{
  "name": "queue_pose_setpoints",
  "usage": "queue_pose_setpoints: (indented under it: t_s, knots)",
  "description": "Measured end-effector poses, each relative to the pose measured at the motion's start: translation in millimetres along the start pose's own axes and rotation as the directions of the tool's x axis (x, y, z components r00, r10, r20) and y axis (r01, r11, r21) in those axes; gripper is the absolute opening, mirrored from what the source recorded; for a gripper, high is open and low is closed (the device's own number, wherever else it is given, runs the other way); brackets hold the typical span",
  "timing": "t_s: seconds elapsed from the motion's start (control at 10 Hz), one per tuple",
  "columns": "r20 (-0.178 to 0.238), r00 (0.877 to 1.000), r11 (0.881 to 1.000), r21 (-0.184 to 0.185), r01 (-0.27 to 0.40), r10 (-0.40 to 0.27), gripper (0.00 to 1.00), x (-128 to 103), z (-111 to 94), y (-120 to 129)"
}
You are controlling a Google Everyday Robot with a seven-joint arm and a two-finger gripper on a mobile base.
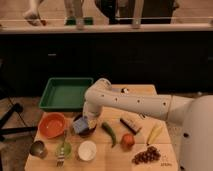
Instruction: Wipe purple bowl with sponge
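Tabletop, end effector holding sponge in bowl

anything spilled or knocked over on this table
Nothing stands out. The gripper is down at the purple bowl, shut on the sponge, which sits inside the bowl. The orange bowl and white bowl stand upright, the green tray lies flat, and no spill shows.

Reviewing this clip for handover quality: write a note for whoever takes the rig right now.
Gripper: down in the glossy dark purple round bowl, jaws shut on the small light blue sponge block.
Bowl: on the wooden table, beside the round orange bowl.
Done: sponge picked up and brought to the bowl.
Left: the wiping; how far along, cannot tell.
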Motion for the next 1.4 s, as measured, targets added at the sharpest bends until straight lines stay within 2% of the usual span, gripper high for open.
queue_pose_setpoints:
  t_s: [0.2, 0.7, 1.1, 1.4]
  knots:
    - [-0.024, 0.999, 1.0, 0.006, -0.03, 0.031, 0.0, 12.9, 0.3, -1.4]
    - [-0.026, 0.999, 0.999, 0.007, -0.033, 0.033, 0.0, 12.9, 0.3, -2.4]
    - [-0.061, 0.997, 0.999, -0.026, -0.044, 0.043, 0.0, 33.7, 0.8, 3.3]
    - [-0.06, 0.998, 1.0, -0.024, -0.019, 0.018, 0.0, 33.5, 2.4, -12.8]
